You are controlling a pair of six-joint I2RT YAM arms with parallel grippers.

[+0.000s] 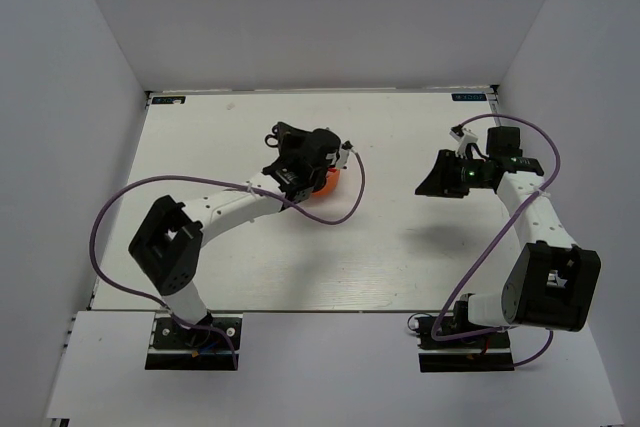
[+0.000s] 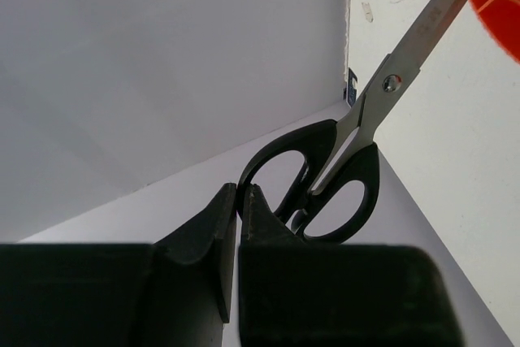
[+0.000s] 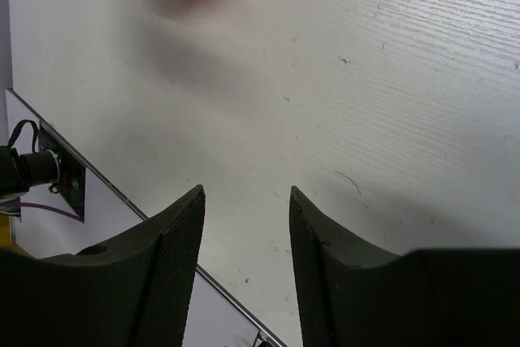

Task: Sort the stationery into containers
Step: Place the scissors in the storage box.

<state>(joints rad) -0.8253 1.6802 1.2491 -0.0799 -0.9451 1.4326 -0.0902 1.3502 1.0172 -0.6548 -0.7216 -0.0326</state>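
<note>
— Where are the scissors (image 2: pixel 382 103)?
— In my left gripper (image 2: pixel 238 201), jaws pinched narrow on one black handle ring, blades pointing toward the orange organiser (image 2: pixel 497 6).
— And your right gripper (image 3: pixel 246 201)?
— Jaws apart, holding nothing, over the table (image 3: pixel 406 79), well apart from the organiser.

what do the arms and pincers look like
The left arm and right arm have white links and boxy black joints, each trailing a purple cable. The left pincer and right pincer have black wedge-shaped fingers. A green light glows on the right wrist.
</note>
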